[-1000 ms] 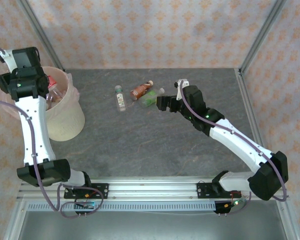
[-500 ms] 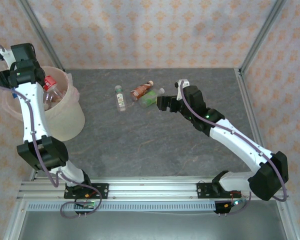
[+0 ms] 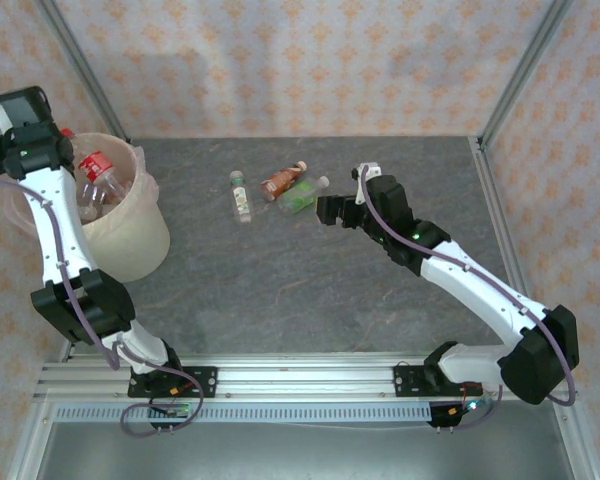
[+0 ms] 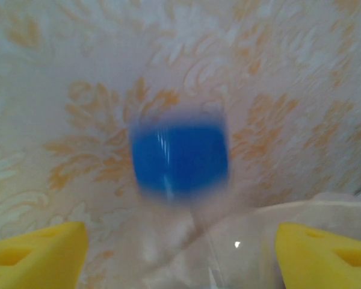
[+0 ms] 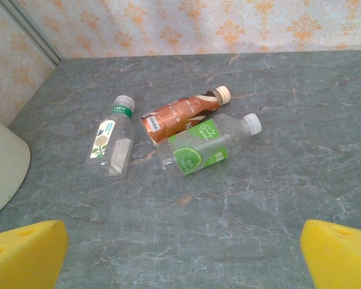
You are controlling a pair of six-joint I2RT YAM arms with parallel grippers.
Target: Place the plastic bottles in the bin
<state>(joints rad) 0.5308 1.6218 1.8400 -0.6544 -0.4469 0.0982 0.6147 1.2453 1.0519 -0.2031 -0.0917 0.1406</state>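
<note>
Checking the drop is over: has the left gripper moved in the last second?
Yes. From above, the left gripper has shifted left and toward the back wall, from over the opening of the round cream-white plastic bin to its far-left rim.

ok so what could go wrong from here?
1. The green-label bottle lies against the brown bottle. If the open right end effector closes on one, it may shove the other, and both could roll.
2. The bin looks well filled, with a red-capped bottle up near its rim. Further drops might bounce out.
3. A blurred blue-marked bottle sits between the pads of the open left end effector. Whether it lands inside cannot be told.
</note>
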